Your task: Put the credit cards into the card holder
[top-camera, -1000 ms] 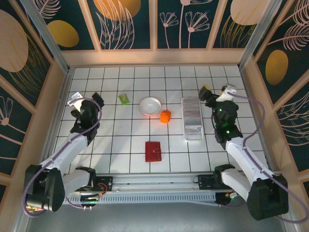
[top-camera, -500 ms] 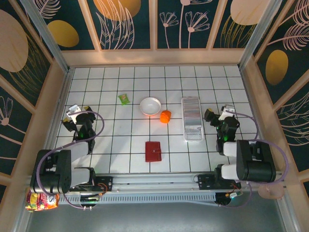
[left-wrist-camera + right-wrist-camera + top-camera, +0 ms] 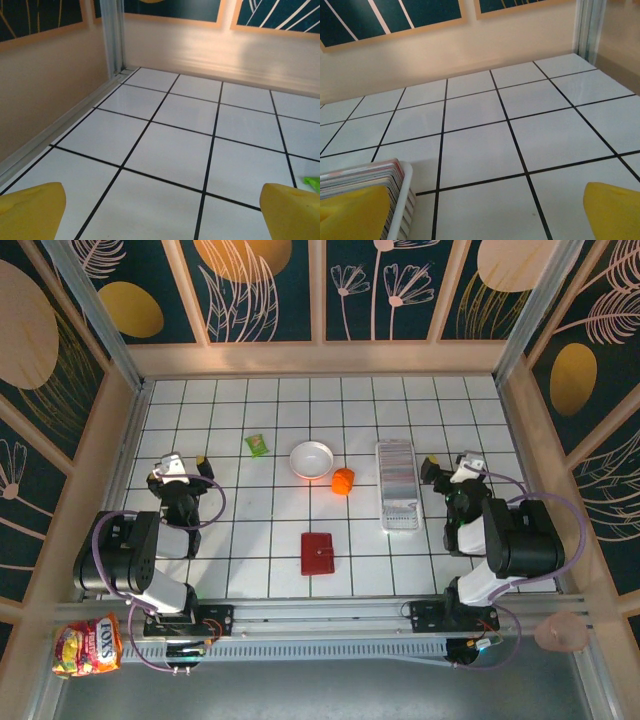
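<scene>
White tiles ruled with black lines cover the table (image 3: 260, 530), walled by panels of pale leaves on dark blue. The left gripper (image 3: 160, 215) has its yellow fingers (image 3: 30, 210) spread wide, bare tile between them. The right gripper (image 3: 490, 212) is spread just as wide, one of its fingertips (image 3: 615, 210) over tile and the other in front of the clear tray (image 3: 402, 200). That tray holds the credit cards (image 3: 396, 468) on edge in a ribbed row, just left of the right gripper. The card holder (image 3: 317, 553) lies closed, dark red, near the front middle, well apart from both grippers. Beyond it sit an orange object (image 3: 343, 481), a white bowl (image 3: 311, 459) and a green packet (image 3: 258, 445). Off the table's front left corner lies a candy bag (image 3: 88, 645) marked "FOX'S".
</scene>
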